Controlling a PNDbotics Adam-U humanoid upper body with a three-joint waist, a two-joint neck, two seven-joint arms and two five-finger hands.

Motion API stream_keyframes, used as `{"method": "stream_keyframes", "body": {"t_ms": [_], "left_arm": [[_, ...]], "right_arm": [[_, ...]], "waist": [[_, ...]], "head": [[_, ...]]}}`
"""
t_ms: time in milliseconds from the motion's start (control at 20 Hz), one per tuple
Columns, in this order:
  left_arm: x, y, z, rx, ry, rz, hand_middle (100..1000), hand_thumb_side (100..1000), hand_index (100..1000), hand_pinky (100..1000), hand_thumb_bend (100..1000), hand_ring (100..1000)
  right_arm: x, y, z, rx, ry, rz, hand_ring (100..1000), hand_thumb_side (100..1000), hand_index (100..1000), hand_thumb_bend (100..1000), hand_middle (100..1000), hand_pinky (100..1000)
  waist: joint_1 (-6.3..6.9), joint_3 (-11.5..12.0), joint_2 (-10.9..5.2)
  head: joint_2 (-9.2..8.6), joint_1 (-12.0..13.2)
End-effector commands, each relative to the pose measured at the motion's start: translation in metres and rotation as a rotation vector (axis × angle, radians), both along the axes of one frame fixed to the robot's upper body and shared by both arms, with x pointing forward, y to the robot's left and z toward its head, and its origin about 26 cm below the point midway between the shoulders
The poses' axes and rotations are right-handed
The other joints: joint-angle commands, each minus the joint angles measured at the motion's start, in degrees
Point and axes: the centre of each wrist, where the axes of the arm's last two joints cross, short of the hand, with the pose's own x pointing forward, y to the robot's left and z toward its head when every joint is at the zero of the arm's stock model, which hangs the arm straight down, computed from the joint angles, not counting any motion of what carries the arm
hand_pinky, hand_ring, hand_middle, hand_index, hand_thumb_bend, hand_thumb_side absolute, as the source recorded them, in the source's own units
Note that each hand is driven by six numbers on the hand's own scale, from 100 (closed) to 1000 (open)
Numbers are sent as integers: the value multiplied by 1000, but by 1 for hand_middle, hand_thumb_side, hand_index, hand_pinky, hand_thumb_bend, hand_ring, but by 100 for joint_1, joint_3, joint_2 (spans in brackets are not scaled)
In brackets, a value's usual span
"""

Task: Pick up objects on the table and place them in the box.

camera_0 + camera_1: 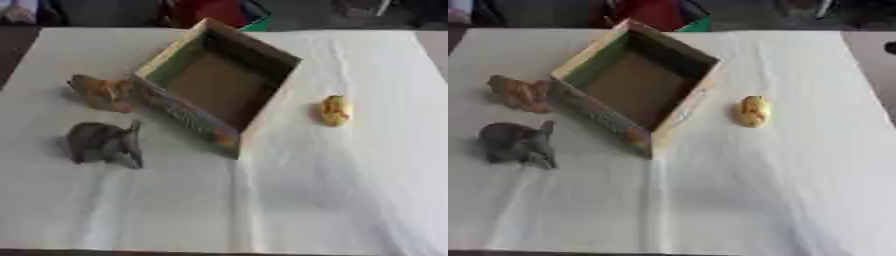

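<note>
Left eye view: no hand of the robot appears, so the state of either hand's fingers cannot be told and no direction from hand to object can be read; the judgement of which arm is nearer rests on the layout alone. Open box (219, 82), cardboard with a greenish inner wall, set corner-on at upper centre of the white-covered table (350, 200), interior empty. To the box's left, just beside its wall: an orange-brown figure (101, 92), shape of a small animal, species unclear. Below it, apart from the box: a grey elephant figure (103, 142), standing, trunk side toward the box, long axis running roughly left to right. To the box's right, apart from it: a yellow rounded object (336, 110), long axis running near to far. Judged: the two figures fall to the left arm's side, the yellow object to the right arm's. Right eye view: same arrangement, again no hand showing. The elephant figure (516, 142) is dull grey with dark shading; the orange-brown figure (520, 93) is mottled tan; the yellow object (752, 111) is smooth, bearing faint darker marks. All three lie outside the box (636, 82); nothing is yet placed.
</note>
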Motion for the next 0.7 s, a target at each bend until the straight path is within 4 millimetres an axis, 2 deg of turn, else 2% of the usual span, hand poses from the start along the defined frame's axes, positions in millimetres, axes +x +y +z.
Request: {"method": "stream_keyframes", "body": {"t_ms": [50,350,700], "left_arm": [[-2,2,7,20,-26,1,660,773,772,633,100,583],[-2,3,8,32,-27,2,666,763,776,632,100,586],[-3,21,23,215,-76,21,686,689,792,608,100,598]], "right_arm": [[-3,-2,9,-15,-29,-2,1000,921,844,100,634,705],[-3,-2,9,-16,-29,-3,1000,922,844,100,635,705],[-3,-2,10,-22,-27,1,1000,921,844,100,636,705]], "waist": [[-5,0,-67],[-2,-2,-54],[43,-21,-112]], "head": [[-52,11],[-50,12],[67,1]]}}
